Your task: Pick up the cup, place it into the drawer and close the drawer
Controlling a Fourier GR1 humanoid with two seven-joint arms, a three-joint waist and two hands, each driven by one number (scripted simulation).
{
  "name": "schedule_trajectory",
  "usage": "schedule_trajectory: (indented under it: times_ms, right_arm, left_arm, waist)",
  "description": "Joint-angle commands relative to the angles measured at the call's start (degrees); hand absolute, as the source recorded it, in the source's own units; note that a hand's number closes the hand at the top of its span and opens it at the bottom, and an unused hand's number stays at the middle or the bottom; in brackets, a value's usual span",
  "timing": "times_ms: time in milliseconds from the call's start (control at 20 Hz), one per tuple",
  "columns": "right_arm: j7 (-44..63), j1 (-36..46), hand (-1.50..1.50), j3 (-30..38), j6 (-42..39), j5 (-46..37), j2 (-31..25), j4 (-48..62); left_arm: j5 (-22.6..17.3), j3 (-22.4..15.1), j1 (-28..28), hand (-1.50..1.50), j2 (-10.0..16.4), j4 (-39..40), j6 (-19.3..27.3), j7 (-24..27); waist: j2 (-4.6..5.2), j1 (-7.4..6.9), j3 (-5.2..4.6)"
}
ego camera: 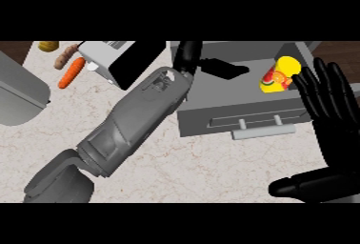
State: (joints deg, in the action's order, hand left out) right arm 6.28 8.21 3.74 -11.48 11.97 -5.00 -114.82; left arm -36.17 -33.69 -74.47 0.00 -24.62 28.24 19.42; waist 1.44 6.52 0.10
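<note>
The cup [279, 74] is yellow with a red and green pattern. It lies tilted inside the open grey drawer [211, 107], near its right wall. My left forearm stretches from the lower left up across the counter. My left hand [215, 66] hovers over the drawer's back left part, fingers extended toward the cup, a short gap away and holding nothing. My right hand [329, 107] rests open at the right edge, fingers up, just right of the cup. The drawer's front panel carries a pale bar handle [264, 129].
A white appliance with a dark panel [112, 59] stands at the back, left of the drawer. A carrot [71, 74] and a piece of ginger root lie beside it. A large grey vessel [21, 97] sits at the left edge. Marble counter [211, 167] spreads in front.
</note>
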Motion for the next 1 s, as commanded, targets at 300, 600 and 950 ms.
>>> schedule_trajectory:
  times_ms: [300,600,950]
  right_arm:
    - [2.39,-3.72,-1.5,0.68,-2.37,6.7,-0.07,-3.83]
    - [0.52,-5.09,1.5,3.62,-6.25,7.39,-3.72,-2.74]
    - [2.22,-6.07,1.5,1.98,-9.69,-0.09,-9.5,-6.38]
  left_arm:
    - [-9.2,2.85,-0.37,-1.5,0.0,-6.63,-1.46,6.95]
    - [-8.4,8.13,1.47,-1.5,1.42,-10.07,-3.39,4.08]
    - [-9.67,9.94,11.41,-1.5,8.94,-23.89,-2.06,1.37]
  waist:
    - [-0.87,-2.26,-0.05]
    - [-1.57,-6.15,-0.08]
    - [-2.2,-8.15,-0.13]
